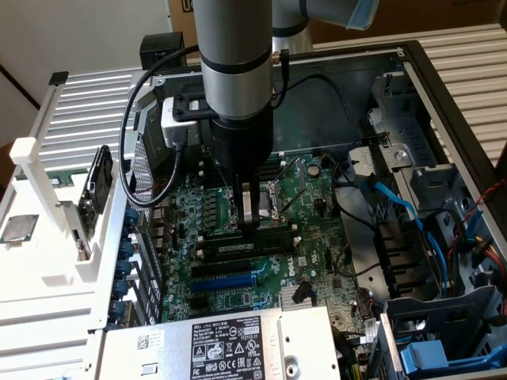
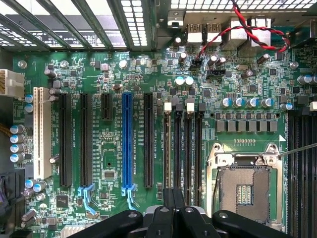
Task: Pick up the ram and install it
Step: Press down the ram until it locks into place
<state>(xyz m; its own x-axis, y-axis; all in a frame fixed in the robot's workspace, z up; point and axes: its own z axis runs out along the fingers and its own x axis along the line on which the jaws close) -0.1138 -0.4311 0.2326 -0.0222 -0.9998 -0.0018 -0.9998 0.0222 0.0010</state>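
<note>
Your gripper (image 1: 250,226) is low over the green board (image 1: 317,237), fingers pressed together on top of the ram (image 1: 252,235). The ram stands on edge in a slot beside the socket (image 2: 245,186). Its long side runs across the board, toward the exterior view's right.

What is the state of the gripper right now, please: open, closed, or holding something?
Gripper: jaws closed, tips low over the memory slots, nothing seen held between them.
</note>
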